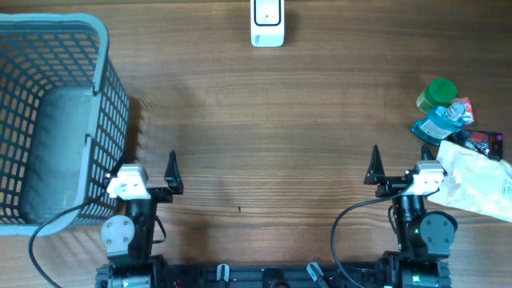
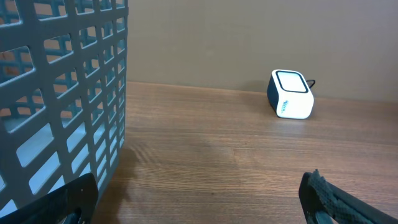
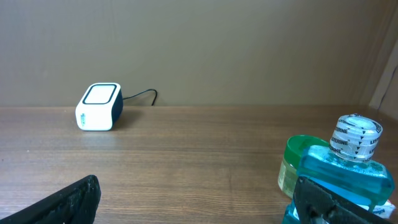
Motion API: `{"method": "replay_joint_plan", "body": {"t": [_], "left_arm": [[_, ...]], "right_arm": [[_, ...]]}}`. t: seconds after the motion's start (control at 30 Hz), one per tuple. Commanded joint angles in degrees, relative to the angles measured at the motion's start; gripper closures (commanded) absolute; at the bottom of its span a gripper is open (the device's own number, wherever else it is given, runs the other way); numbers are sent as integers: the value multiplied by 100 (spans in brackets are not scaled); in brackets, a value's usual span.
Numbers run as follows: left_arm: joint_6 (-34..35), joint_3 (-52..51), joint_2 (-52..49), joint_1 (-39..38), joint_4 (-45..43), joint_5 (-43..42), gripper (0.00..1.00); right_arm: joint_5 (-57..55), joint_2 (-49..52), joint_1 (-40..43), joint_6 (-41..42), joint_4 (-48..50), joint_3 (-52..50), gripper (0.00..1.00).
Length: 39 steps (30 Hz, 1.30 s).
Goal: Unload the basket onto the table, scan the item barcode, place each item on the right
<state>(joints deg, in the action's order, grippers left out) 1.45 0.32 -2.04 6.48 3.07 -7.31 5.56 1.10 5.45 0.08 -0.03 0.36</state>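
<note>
The white barcode scanner (image 1: 267,24) stands at the table's far edge, also seen in the left wrist view as the scanner (image 2: 291,94) and in the right wrist view as the scanner (image 3: 98,107). Items lie at the right edge: a green-lidded jar (image 1: 438,94), a blue mouthwash bottle (image 1: 440,124) and a white bag (image 1: 480,180). My right gripper (image 1: 408,166) is open beside them, with the bottle (image 3: 345,168) and jar (image 3: 297,163) just past its right finger. My left gripper (image 1: 142,170) is open and empty near the basket.
A grey plastic basket (image 1: 102,72) fills the left side, and its wall (image 2: 62,93) stands close to my left finger. A dark packet with pink print (image 1: 485,142) lies behind the white bag. Bare wood runs between both grippers and the scanner.
</note>
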Motion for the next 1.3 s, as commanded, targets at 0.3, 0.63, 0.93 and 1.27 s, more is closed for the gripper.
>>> {"method": "replay_joint_plan", "body": {"t": [0.3, 0.63, 0.93, 1.27], "left_arm": [[96, 0, 186, -98, 125, 227, 0], [116, 0, 186, -660, 151, 350, 0], [350, 0, 184, -660, 129, 313, 0], [350, 0, 179, -660, 109, 310, 0]], "right_arm": [[74, -52, 39, -50, 35, -7, 0], [74, -52, 39, -50, 35, -7, 0], [74, -52, 39, -52, 35, -7, 0], [74, -50, 39, -52, 35, -7, 0]]}}
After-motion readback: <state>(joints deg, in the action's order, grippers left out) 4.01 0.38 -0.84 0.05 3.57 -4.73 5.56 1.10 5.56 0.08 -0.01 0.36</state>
